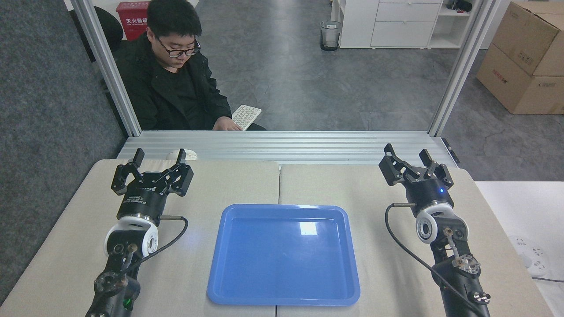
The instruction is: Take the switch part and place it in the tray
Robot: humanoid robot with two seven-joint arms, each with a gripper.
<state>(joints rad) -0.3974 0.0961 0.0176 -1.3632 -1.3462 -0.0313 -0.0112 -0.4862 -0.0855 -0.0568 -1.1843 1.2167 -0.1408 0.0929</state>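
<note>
Both arms are built of matte black segments with a glossy white ring-shaped joint housing behind each wrist, the left arm (128, 246) carrying small white lettering on the black cylinder just ahead of its ring. The left gripper (158, 159) and right gripper (407, 155) are black angular linkages ending in short squared fingers, with a small blue light glowing on the right one's body. From a silvery plug at each wrist a thin black cable loops back along the arm, and nearer segments show round metal fittings with screw heads, plus a green light low on the left.
</note>
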